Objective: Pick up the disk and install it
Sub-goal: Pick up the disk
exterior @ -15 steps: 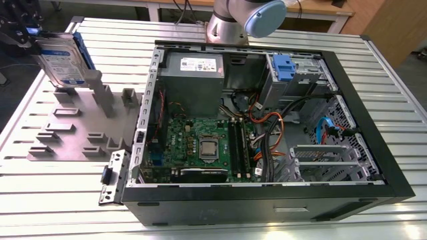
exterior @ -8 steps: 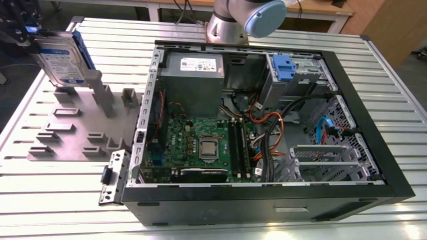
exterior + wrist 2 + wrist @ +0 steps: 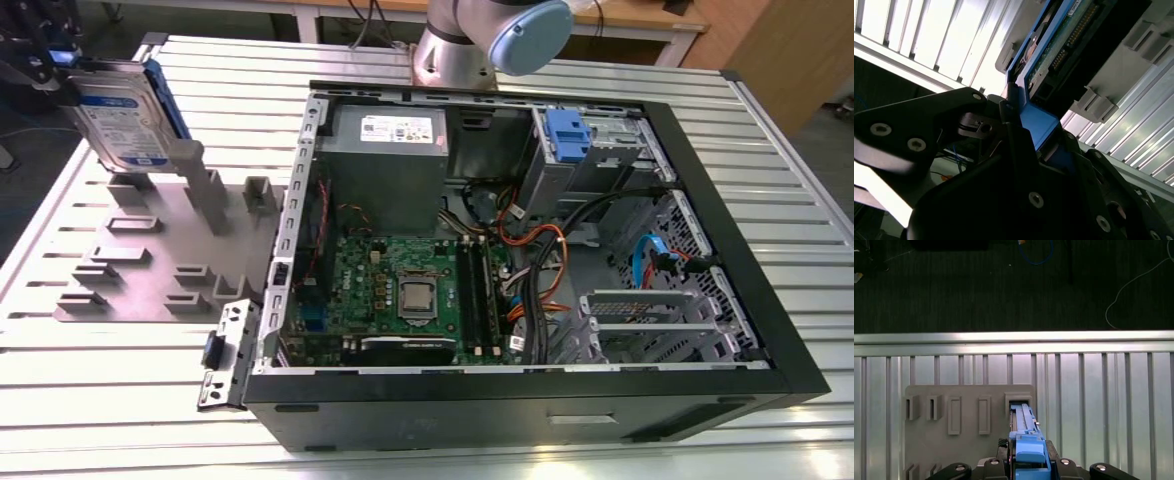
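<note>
The disk (image 3: 123, 115) is a silver-grey drive with a blue-and-white label and a blue bracket along its edge. It stands upright at the exterior view's far left, above the grey holder plate (image 3: 147, 260). My gripper (image 3: 51, 62) is shut on its upper end. In the first wrist view the disk (image 3: 1025, 432) appears edge-on between the black fingers (image 3: 996, 462). Its far end is at a slot (image 3: 1019, 404) of the holder, and I cannot tell whether it is clear of that slot. The second wrist view has the disk's circuit-board side (image 3: 1059, 47) and its blue bracket (image 3: 1038, 122) clamped in the gripper (image 3: 1026, 132).
An open black computer case (image 3: 747, 330) lies to the exterior view's right of the holder. Inside are a grey power-supply box (image 3: 387, 145), a motherboard (image 3: 400, 290), loose cables (image 3: 547, 250) and a drive bay with a blue clip (image 3: 567, 135). The arm's base (image 3: 467, 40) stands behind the case.
</note>
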You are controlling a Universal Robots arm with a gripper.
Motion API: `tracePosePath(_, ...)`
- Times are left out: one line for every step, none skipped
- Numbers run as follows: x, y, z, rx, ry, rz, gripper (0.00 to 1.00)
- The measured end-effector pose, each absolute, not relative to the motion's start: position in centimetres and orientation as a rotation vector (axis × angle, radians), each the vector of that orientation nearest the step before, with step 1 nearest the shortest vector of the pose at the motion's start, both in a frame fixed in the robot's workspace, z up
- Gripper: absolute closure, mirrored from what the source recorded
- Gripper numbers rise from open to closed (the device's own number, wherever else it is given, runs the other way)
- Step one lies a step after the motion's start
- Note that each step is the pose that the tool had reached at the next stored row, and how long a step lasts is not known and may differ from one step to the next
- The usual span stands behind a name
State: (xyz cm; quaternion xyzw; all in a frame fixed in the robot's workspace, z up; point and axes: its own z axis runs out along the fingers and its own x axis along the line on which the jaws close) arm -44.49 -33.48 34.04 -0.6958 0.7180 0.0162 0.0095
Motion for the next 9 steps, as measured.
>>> tracePosePath(-44.49, -33.48, 34.04, -2.173, 2.242, 0.05, 0.63)
tracePosePath(-44.49, -33.48, 34.04, -2.173, 2.242, 0.05, 0.63)
tracePosePath(-44.49, -33.48, 34.05, -2.173, 2.242, 0.05, 0.63)
tracePosePath(-44.49, -33.48, 34.05, -2.173, 2.242, 0.05, 0.63)
tracePosePath(-44.49, -33.48, 34.05, -2.173, 2.242, 0.05, 0.63)
tracePosePath(-44.49, -33.48, 34.05, -2.173, 2.242, 0.051, 0.63)
tracePosePath(-44.49, -33.48, 34.05, -2.173, 2.242, 0.05, 0.63)
tracePosePath(-44.49, -33.48, 34.05, -2.173, 2.242, 0.051, 0.63)
tracePosePath(-44.49, -33.48, 34.05, -2.173, 2.242, 0.05, 0.63)
